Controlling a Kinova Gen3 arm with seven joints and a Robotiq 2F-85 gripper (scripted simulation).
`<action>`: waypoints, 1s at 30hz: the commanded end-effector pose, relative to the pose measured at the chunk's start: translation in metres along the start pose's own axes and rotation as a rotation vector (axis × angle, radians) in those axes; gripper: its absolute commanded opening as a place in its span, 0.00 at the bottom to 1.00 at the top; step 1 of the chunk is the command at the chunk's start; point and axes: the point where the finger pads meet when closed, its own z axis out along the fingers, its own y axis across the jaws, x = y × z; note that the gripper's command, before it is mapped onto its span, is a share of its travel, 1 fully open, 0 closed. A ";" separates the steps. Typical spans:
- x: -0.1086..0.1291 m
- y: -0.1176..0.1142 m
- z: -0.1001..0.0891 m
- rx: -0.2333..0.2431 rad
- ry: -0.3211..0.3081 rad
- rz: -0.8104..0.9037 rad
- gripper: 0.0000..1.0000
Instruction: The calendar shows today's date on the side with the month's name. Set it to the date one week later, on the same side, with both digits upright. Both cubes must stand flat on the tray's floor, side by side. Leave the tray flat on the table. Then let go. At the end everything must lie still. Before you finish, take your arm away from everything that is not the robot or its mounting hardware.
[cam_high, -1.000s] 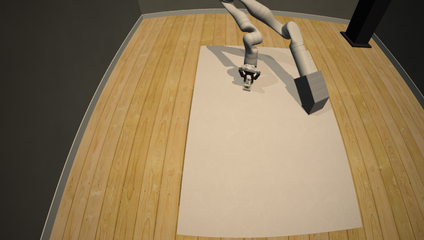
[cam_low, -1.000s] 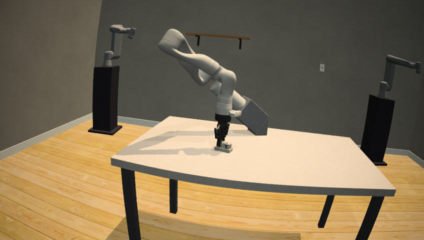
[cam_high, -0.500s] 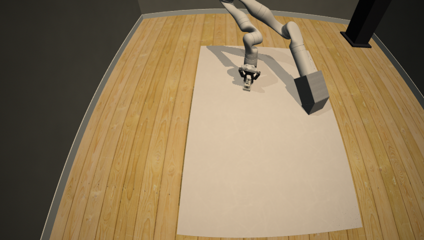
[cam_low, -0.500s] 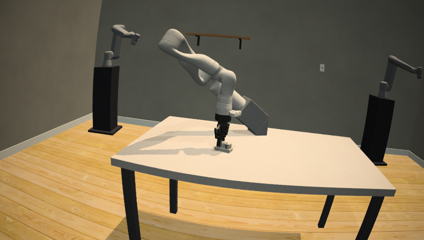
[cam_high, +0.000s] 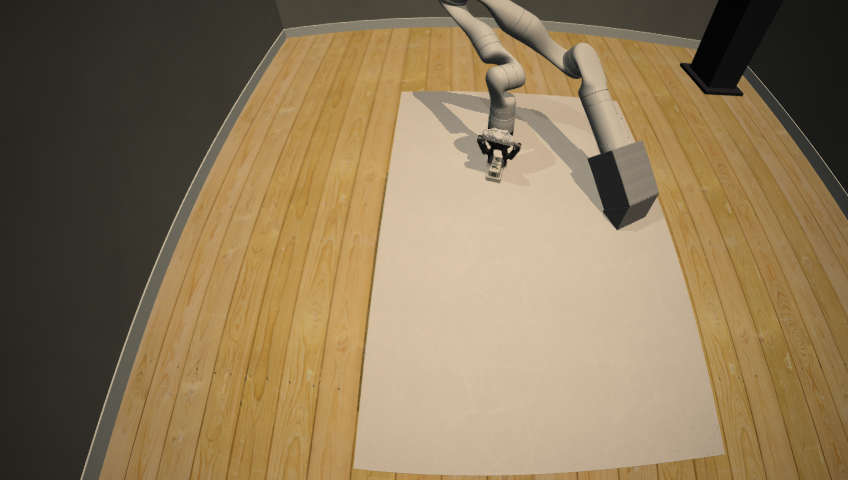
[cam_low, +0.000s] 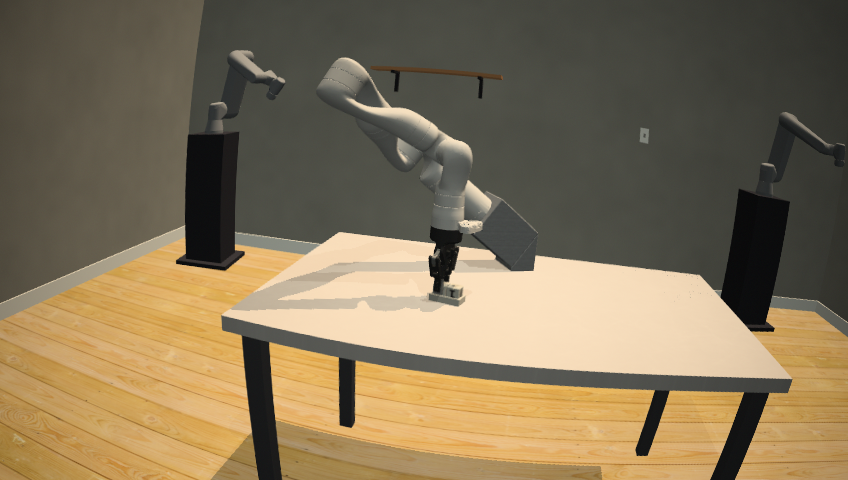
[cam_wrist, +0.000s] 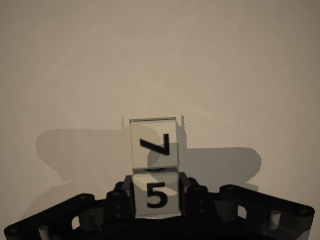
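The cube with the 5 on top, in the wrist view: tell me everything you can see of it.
The cube with the 5 is pale, off-white, with a dark printed 5 on its top face, upright as the wrist camera sees it. It sits in the tray, just in front of the second cube, whose top shows a 7 turned around. The gripper is shut on it, one finger against each side. Its other faces are hidden.
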 end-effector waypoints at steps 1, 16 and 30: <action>0.001 0.001 -0.002 -0.002 0.002 0.000 0.28; 0.001 0.000 -0.055 -0.002 0.002 0.000 0.28; 0.001 0.000 -0.098 -0.002 0.002 0.000 0.28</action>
